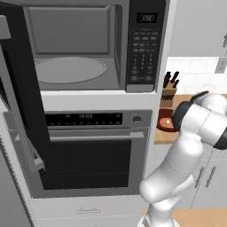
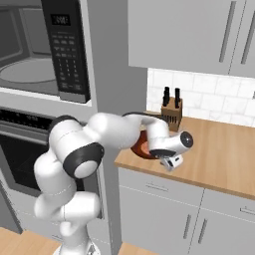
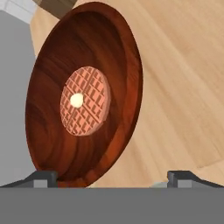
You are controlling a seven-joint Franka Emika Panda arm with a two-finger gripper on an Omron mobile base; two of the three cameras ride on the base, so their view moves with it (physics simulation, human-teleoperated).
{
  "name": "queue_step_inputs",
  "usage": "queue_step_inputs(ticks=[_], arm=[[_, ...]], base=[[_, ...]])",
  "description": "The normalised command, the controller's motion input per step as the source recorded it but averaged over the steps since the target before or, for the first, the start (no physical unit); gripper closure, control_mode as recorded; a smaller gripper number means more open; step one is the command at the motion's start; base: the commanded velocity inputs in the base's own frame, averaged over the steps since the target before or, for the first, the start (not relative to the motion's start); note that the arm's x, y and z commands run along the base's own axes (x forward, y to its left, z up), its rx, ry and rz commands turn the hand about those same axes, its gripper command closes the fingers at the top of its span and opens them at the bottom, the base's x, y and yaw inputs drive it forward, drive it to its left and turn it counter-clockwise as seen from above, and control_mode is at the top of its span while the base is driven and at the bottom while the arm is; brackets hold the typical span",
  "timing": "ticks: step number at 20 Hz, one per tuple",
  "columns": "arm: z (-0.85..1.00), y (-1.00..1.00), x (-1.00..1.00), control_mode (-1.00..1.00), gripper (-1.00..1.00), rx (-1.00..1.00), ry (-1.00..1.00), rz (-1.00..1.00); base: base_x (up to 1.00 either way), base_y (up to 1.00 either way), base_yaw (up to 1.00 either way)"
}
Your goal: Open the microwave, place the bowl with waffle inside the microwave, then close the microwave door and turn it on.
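Hovering open-jawed to the right of the bowl with waffle (image 3: pixel 83 105) near the surface's (image 2: pixel 224 159) left front corner, the tool (image 3: pixel 113 177) is not yet astride its rim.

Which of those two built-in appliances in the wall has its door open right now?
The upper one, the black and steel microwave: its door is swung out left, exposing the grey cavity. The black wall oven below stays shut.

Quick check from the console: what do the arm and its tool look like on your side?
The arm is glossy white with rounded, tubular links and dark grey bands at the joints. The tool is a white block with two small dark fingertips. No cables or markings are visible.
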Motion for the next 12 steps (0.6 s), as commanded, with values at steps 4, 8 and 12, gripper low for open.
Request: queue_step_inputs(ticks=[4,8,12], arm=[[-0.16,-0.25,0.32,-1.00,-1.00,0.02,0.00,0.00],[-0.15,-0.13,0.29,-1.00,-1.00,0.01,0.00,0.00],[-0.17,-0.01,0.16,-1.00,-1.00,0.00,0.00,0.00]], base=[[0.00,0.00,0.00],[0.00,0.00,0.00],[0.00,0.00,0.00]])
